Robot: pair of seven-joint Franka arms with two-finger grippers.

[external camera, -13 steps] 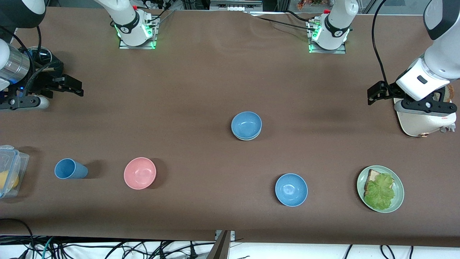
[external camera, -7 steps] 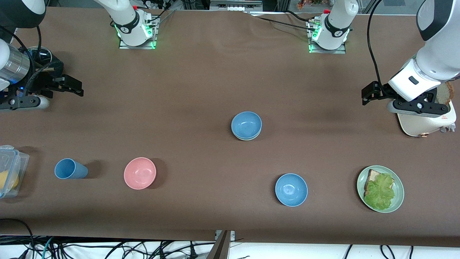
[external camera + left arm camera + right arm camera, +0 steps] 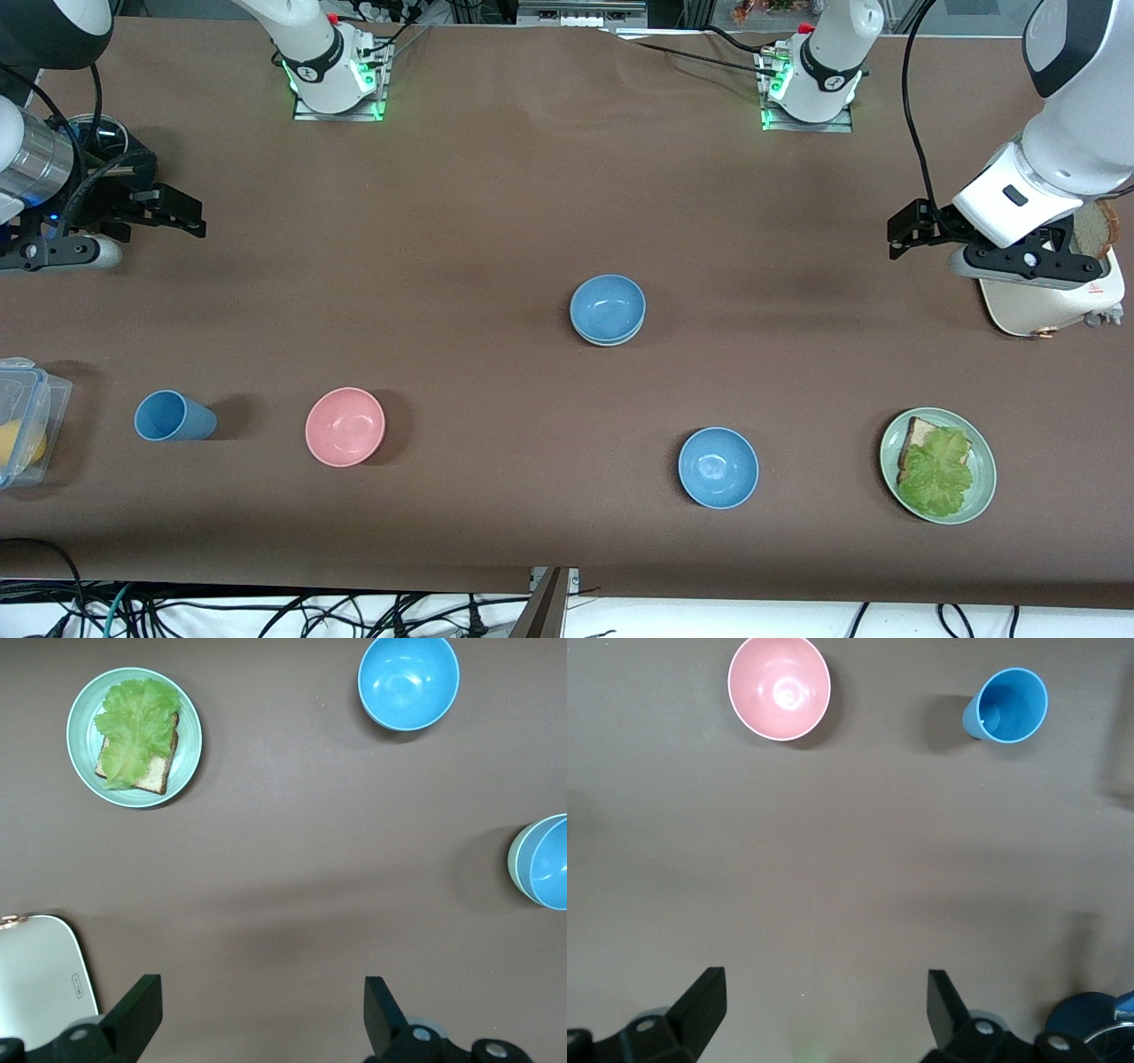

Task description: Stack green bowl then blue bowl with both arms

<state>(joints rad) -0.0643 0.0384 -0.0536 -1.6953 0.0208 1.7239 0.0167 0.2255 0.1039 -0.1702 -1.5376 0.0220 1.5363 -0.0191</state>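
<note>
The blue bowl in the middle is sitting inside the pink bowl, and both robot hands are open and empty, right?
Not quite. The blue bowl in the middle sits inside a green bowl; the left wrist view shows its green rim. The pink bowl stands alone. Both the left hand and right hand are open and empty.

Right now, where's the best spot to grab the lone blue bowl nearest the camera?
Probably the rim of the lone blue bowl, coming straight down. It sits upright and open, standing apart from the plate, so one finger of the open left claw could slip inside its thin wall, one outside.
</note>
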